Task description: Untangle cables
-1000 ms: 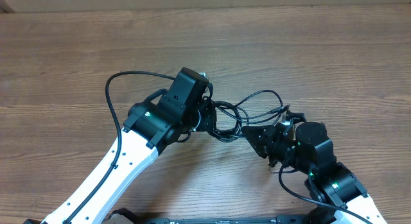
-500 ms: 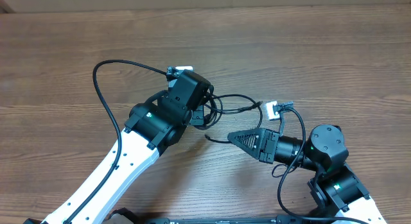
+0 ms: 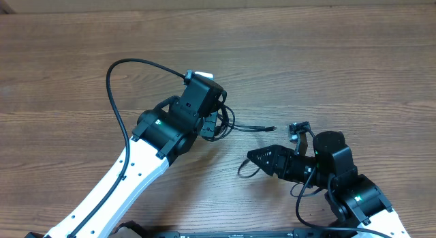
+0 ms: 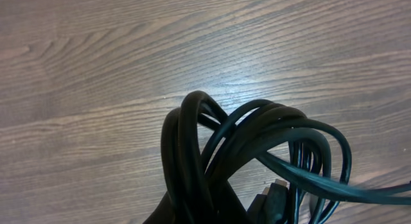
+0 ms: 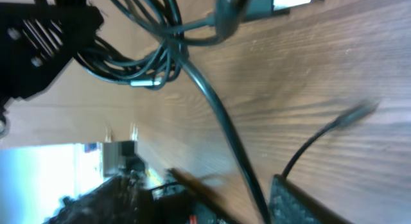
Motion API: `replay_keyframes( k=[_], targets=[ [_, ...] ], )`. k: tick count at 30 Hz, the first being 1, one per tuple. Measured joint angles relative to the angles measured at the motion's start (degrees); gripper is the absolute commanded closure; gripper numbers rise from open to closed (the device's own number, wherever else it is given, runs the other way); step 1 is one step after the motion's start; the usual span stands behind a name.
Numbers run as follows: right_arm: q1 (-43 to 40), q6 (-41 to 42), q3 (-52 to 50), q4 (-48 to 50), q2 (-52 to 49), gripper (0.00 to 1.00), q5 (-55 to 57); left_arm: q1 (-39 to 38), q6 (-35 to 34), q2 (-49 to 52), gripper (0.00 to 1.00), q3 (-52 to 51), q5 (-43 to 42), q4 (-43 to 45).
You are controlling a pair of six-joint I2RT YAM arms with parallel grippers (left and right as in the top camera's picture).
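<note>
Nearest the base, the right gripper (image 3: 252, 158) is held well above the table (image 3: 327, 61), with a short strand (image 3: 240, 172) curling at its tip. Whether its jaws stand wide or narrow cannot be told. Beyond it, the left gripper (image 3: 216, 123) is clamped on the cables (image 4: 257, 137), a knotted bundle with one plug end (image 3: 270, 129) trailing free. Pulling hard against that clamp would likely tighten the knot rather than loosen it.
</note>
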State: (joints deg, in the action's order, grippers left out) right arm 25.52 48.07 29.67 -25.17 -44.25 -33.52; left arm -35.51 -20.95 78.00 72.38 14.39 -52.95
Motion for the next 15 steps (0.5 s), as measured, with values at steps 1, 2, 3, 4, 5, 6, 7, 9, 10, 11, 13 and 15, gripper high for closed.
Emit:
replay_keyframes(
  k=[1,2,3,4,5,6,7,9,10,11,13,15],
  targets=[
    [0.02,-0.61,0.0,-0.13,0.0,0.13,0.63,0.0,0.37,0.0,0.96,0.0,-0.09,0.0],
    [0.0,-1.01,0.0,-0.2,0.0,0.05,1.05,0.0,0.68,0.0,0.96,0.0,-0.22,0.0],
    [0.0,-1.84,0.0,-0.22,0.0,0.0,1.18,0.0,1.11,0.02,0.96,-0.02,-0.28,0.02],
    [0.0,-2.91,0.0,-0.39,0.0,0.0,1.01,0.0,1.7,0.02,0.96,-0.02,-0.24,0.0],
    [0.0,-3.65,0.0,-0.52,0.0,0.01,0.81,0.0,2.12,0.02,0.96,-0.02,-0.15,0.02],
    [0.0,-4.66,0.04,-1.07,0.0,0.0,0.55,0.0,2.62,0.0,0.96,0.0,0.42,0.02],
    [0.02,-5.46,0.07,-2.08,0.0,0.0,0.31,0.0,3.02,0.0,0.96,-0.02,0.96,0.02],
    [0.0,-7.82,0.55,-4.96,0.0,0.0,-0.37,0.0,4.0,0.0,0.96,-0.02,2.84,0.02],
    [0.0,-9.31,1.05,-6.56,0.0,0.0,-0.74,0.02,4.83,0.0,0.96,-0.02,3.89,0.02],
    [0.0,-10.82,1.73,-7.87,0.0,0.0,-0.96,0.02,6.03,0.0,0.96,-0.02,4.68,0.02],
    [0.0,-14.97,3.96,-10.36,0.0,0.0,-1.29,0.0,9.2,0.0,0.96,-0.02,5.55,0.02],
    [0.0,-19.58,6.73,-11.39,0.0,0.0,-1.66,0.02,12.96,0.0,0.96,-0.02,5.57,0.04]
  ],
)
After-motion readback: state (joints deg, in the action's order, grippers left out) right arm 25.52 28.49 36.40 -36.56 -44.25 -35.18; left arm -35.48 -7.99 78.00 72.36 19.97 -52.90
